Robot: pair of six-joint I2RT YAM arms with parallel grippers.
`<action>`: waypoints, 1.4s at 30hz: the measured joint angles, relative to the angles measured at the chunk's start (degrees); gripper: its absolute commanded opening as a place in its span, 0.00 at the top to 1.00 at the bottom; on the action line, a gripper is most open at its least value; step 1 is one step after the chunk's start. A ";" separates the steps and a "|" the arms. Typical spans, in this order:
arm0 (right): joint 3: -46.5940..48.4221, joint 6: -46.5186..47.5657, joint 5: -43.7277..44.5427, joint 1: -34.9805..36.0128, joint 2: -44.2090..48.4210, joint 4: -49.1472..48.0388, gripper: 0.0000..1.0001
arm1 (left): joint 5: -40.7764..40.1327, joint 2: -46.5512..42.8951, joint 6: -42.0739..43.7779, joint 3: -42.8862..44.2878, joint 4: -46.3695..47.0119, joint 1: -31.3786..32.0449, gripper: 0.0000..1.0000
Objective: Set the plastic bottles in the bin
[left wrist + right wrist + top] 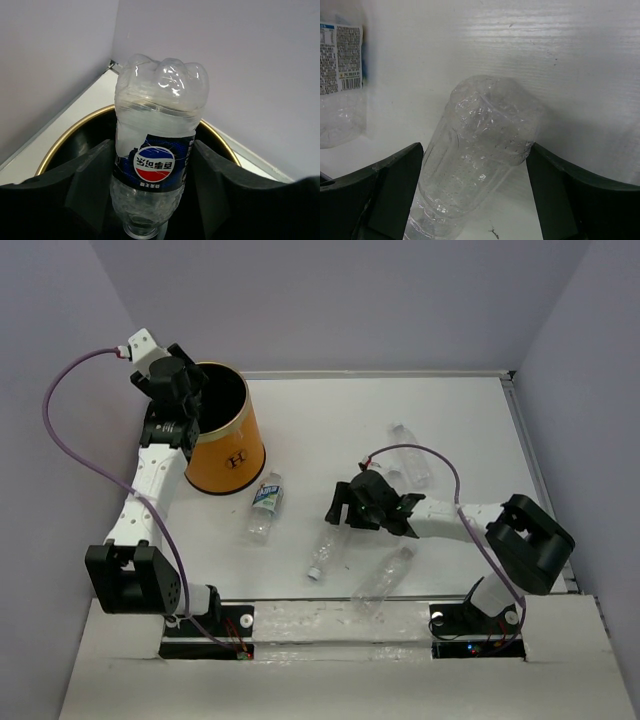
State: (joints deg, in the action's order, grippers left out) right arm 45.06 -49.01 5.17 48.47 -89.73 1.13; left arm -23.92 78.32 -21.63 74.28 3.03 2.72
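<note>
In the top view, the orange, black-lined bin [232,455] is seen at the table's [460,410] far left with the left gripper [190,400] over its mouth, and five clear, crinkled bottles [385,575] lie right of it. In the left wrist view, a blue-labelled bottle [157,110] is pinched between the fingers [95,170] above the bin. In the right wrist view, the right gripper [475,147] is spread around an unlabelled bottle [480,130] lying on the table.
</note>
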 measured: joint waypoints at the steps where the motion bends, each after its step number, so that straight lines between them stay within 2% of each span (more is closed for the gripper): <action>1: 0.17 -0.17 0.33 0.00 -0.22 -0.13 0.23 | 0.33 0.20 0.13 0.00 -0.28 0.00 0.17; 3: 0.46 -0.37 1.07 0.00 -0.35 -0.35 0.35 | 1.01 0.20 0.37 -0.02 -0.61 0.00 0.13; 5: 0.66 -0.55 1.75 0.00 -0.35 -0.52 0.39 | 1.79 -0.09 0.22 -0.04 -0.72 0.00 0.10; 6: 0.66 -0.50 2.19 0.00 -0.33 -0.70 0.48 | 2.51 -0.50 0.11 -0.13 -0.83 -0.02 0.10; 10: 0.63 0.09 4.42 0.00 1.64 -0.57 0.60 | 7.39 -4.37 -0.55 -1.81 -1.44 -0.09 0.09; 17: 1.11 4.17 8.02 0.00 13.49 -0.85 0.63 | 19.69 -18.91 -2.29 -8.31 -2.67 0.20 0.12; 21: 5.27 7.98 9.20 0.00 16.24 -1.27 0.69 | 27.78 -26.84 -2.19 -13.62 -6.47 0.66 0.13; 27: 18.71 13.92 9.40 0.00 14.14 -2.45 0.70 | 34.69 -34.99 -1.51 -20.90 -16.00 0.96 0.13; 31: 29.73 18.53 9.16 0.02 9.49 -3.98 0.72 | 35.41 -38.77 -1.36 -22.82 -22.43 0.98 0.15; 35: 44.37 25.00 8.90 0.02 1.75 -4.07 0.72 | 33.38 -41.83 -1.62 -22.82 -25.53 0.98 0.16; 39: 64.96 30.97 8.74 0.02 -10.40 -4.79 0.72 | 31.87 -43.50 -2.29 -22.99 -27.96 0.98 0.17; 42: 75.65 33.77 8.79 0.02 -17.27 -4.52 0.72 | 31.61 -44.35 -3.41 -24.76 -28.33 0.98 0.17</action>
State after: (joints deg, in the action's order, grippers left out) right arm 120.70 -15.25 13.96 48.49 -107.00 -3.40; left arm 7.68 33.98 -25.04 49.52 -25.30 3.70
